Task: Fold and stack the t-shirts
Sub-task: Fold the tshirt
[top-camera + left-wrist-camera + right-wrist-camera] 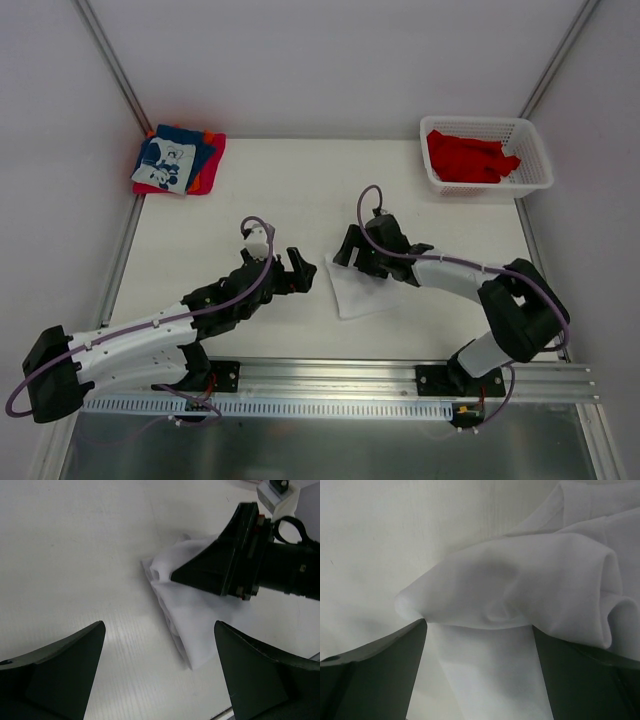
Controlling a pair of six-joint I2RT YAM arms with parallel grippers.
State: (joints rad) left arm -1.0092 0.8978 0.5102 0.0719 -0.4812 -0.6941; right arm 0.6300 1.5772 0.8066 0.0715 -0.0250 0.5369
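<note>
A plain white t-shirt (362,293) lies folded and rumpled on the table between the two arms. My right gripper (346,256) sits low over its far left corner, jaws wide apart. In the right wrist view a loose bulge of the white cloth (520,587) rises just ahead of the open right gripper (479,623), and flat cloth lies between the fingers, unpinched. My left gripper (306,270) is open and empty just left of the shirt. The left wrist view shows the shirt (192,625) ahead of the left gripper (159,626). Folded blue, red and orange t-shirts (180,160) are stacked at the far left.
A white lattice basket (537,152) at the far right corner holds crumpled red t-shirts (468,158). Grey walls enclose the table on three sides. A metal rail (340,378) with the arm bases runs along the near edge.
</note>
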